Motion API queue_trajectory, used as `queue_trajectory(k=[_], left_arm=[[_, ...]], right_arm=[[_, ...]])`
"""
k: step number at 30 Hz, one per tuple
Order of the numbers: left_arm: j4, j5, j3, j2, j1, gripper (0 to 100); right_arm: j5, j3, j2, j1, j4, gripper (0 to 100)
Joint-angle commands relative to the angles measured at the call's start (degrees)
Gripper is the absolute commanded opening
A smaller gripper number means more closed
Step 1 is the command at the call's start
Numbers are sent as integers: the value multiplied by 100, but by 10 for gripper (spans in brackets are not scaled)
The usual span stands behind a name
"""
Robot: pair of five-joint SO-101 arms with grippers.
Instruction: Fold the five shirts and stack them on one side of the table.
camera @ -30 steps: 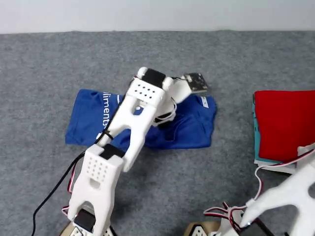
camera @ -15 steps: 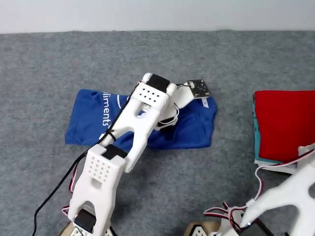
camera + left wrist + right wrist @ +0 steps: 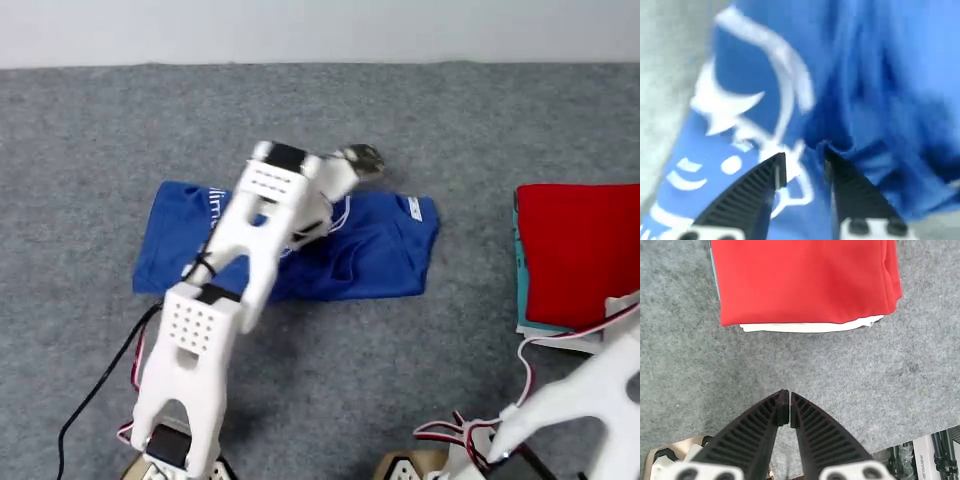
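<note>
High view: we see the blue shirt [image 3: 375, 255] lying rumpled in the middle of the grey table [image 3: 450, 120], with the left arm [image 3: 250, 240] stretched over it. In the left wrist view the left gripper [image 3: 804, 155] hangs close above the blue cloth and its white print, jaws apart and nothing between them. The red shirt [image 3: 580, 250] tops a stack at the table's right edge (white and teal edges peek from under it). The right gripper [image 3: 788, 396], jaws pressed together and empty, sits over bare table near that stack.
</note>
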Motion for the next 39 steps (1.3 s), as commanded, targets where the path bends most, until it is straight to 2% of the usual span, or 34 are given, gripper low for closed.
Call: queue_trajectory(k=[1, 7, 11, 15, 23, 31, 39], left_arm=[[132, -70, -330, -53, -220, 130], [396, -70, -435, -132, -105, 130], [985, -70, -1165, -123, 9, 130], [1002, 97, -1552, -308, 141, 130], [941, 97, -549, -949, 703, 130], [132, 88, -470, -114, 158, 130], [53, 88, -479, 404, -114, 130]], right_arm=[[-26, -44, -171, -48, 4, 12], [-26, -44, -180, -48, 13, 12], [-35, -44, -180, -40, 22, 12], [-44, -44, -180, -31, 40, 12], [-35, -44, -180, -40, 136, 12], [-26, -44, -180, -40, 127, 12], [-26, -44, -180, -40, 119, 12]])
